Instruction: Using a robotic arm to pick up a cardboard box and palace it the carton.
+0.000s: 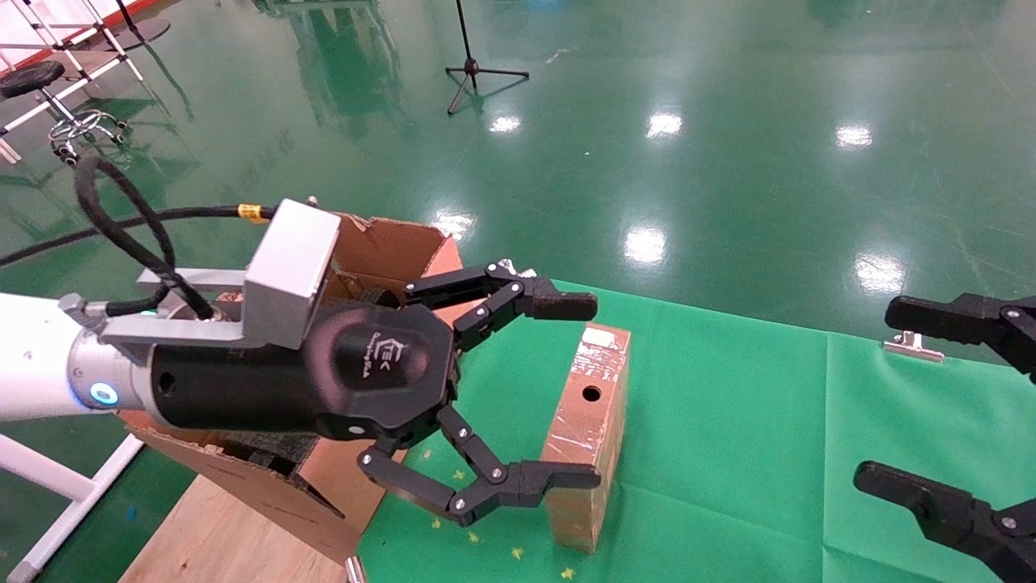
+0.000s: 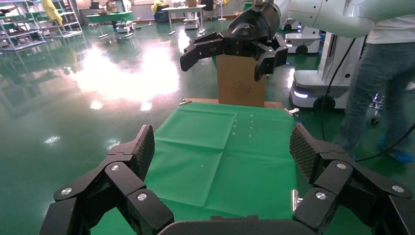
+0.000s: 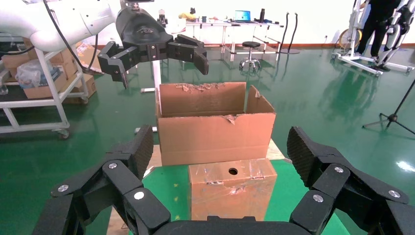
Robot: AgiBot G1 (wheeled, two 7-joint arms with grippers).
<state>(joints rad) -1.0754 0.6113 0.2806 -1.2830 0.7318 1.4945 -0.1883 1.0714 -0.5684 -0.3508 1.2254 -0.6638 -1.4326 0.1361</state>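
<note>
Before the reach: by my reading the left arm is holding still, well above the level of the cardboard box [image 1: 588,421], which is not yet gripped.
Cardboard box: it stands on its long edge on the green cloth [image 1: 728,421] of the tabletop, taped, with a round hole in the side facing up and a white label at its far end; it sits just beside the carton [image 1: 388,251].
Left gripper [image 1: 576,391]: its black fingers [image 1: 558,306] are spread wide, one hanging over the far end of the box and the other by its near end, but the box lies below them, not between them. They hold nothing; the near one does not touch the cardboard.
Right gripper [image 1: 906,397]: parked at the right edge of the tabletop, well apart from the box, fingers splayed open and empty.
Carton: large, with a torn rim, standing behind the left arm and beyond the box, its top open.
Risk, tipping: the box balances on a narrow edge, so a finger landing on one side first could push it over.
Risk, slipping: the shiny tape may let the box slide out of a light pinch.
Risk, snagging: the carton's ragged rim is close and could catch the box during the lift.
</note>
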